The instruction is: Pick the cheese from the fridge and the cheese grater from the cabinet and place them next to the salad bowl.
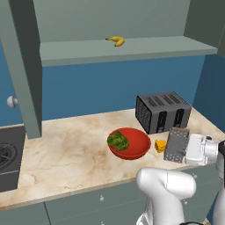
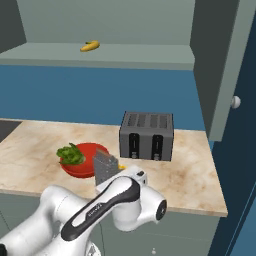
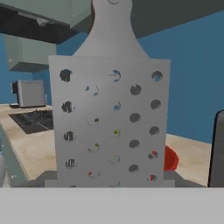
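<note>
One flat grey metal cheese grater (image 1: 176, 145), dotted with rows of round holes, is standing upright just right of the red salad bowl (image 1: 134, 145), clamped in the gripper (image 1: 183, 149). One small yellow cheese (image 1: 161, 145) wedge is lying between bowl and grater on the marbled bench (image 1: 66, 149). One dark slotted toaster (image 1: 162, 112) is sitting behind the bowl, and one banana (image 1: 116, 41) is resting on the cabinet (image 1: 127, 47) shelf above.

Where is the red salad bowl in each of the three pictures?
Left base view: the salad bowl sits low and right of centre on the counter.
Right base view: the salad bowl sits left of centre, beside the cheese grater.
Hand view: a sliver of the salad bowl peeks out at the grater's lower right.
Shared landmark: the cheese grater, close beside the bowl.
</note>
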